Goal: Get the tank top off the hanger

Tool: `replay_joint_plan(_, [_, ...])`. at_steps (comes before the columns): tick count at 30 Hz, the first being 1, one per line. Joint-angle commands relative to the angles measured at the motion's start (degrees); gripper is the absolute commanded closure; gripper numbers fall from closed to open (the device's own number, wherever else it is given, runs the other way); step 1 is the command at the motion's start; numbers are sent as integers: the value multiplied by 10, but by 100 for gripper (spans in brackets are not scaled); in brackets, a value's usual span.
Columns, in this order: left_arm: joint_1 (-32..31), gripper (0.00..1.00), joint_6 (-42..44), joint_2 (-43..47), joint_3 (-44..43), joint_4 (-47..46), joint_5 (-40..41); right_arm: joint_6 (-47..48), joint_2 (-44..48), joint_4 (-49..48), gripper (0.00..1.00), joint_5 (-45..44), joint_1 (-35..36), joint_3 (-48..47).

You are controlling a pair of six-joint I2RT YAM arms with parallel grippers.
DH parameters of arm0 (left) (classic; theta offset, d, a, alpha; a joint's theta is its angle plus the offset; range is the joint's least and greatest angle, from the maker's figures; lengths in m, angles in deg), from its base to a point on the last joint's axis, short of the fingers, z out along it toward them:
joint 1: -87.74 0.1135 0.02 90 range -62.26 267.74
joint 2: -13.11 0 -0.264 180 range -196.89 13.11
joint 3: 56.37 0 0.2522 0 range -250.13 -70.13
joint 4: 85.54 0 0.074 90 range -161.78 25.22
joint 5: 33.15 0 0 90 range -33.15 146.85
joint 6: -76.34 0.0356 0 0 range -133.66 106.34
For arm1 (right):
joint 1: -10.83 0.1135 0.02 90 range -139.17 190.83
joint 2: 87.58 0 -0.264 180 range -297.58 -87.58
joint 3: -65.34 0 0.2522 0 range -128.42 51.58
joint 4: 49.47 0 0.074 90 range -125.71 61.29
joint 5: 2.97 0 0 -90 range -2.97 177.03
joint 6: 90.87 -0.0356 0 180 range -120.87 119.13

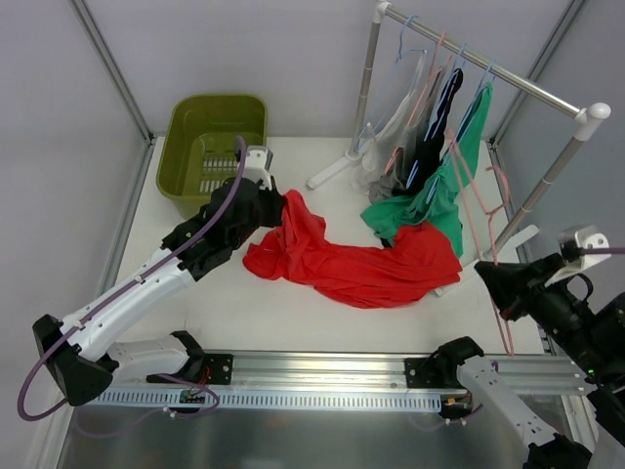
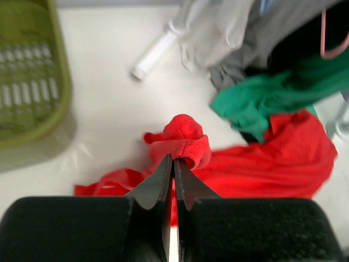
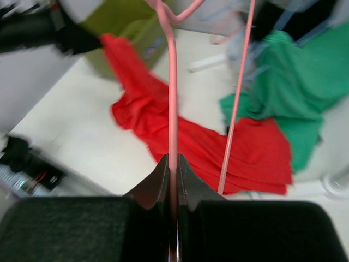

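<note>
The red tank top (image 1: 361,264) lies spread across the table, off the hanger, and shows again in the right wrist view (image 3: 158,123). My left gripper (image 1: 283,210) is shut on a bunched fold at its upper left end, and that fold (image 2: 185,143) sits right at the closed fingertips (image 2: 173,158). The pink hanger (image 1: 479,210) hangs bare at the right, over the garment's right end. My right gripper (image 1: 485,276) is shut on one of its thin pink bars (image 3: 172,98), pinched between the closed fingertips (image 3: 173,159).
An olive-green basket (image 1: 210,147) stands at the back left beside the left arm. A white clothes rack (image 1: 488,68) at the back right carries a green garment (image 1: 444,191) and grey, black and white ones on more hangers. Its foot (image 1: 332,171) lies on the table.
</note>
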Motion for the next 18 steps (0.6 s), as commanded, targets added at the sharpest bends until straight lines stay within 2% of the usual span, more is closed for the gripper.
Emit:
replay_joint_plan(1, [1,100,-44,43,58,-16,-115,-55,-47,-6,100,-256,2,-9])
replay_joint_plan(5, [0,100,-37,68,103,-19,-201,-79,-61,-6,100,-370,2,-1])
replay_joint_plan(6, [0,100,-29,72,108,-17,-218,-82,-61,-7,100,-421,2,5])
replay_joint_plan(7, [0,89,-22,79,112,-16,-249,-82,-70,-10,100,-438,2,8])
replay_joint_plan(9, [0,67,-11,90,116,-5,-258,-97,-84,-21,100,-425,2,12])
replay_joint_plan(10, [0,20,-9,103,115,2,-258,-96,-105,-40,100,-416,2,12])
replay_joint_plan(11, [0,2,-8,110,111,11,-252,-96,-117,-48,100,-414,2,5])
replay_joint_plan(14, [0,1,-2,141,95,50,-250,-97,-172,-78,100,-425,-2,-19])
replay_joint_plan(17, [0,1,6,179,87,87,-257,-120,-226,-114,100,-355,-49,-59])
replay_joint_plan(18, [0,1,8,188,86,99,-252,-132,-237,-122,100,-300,-87,-76])
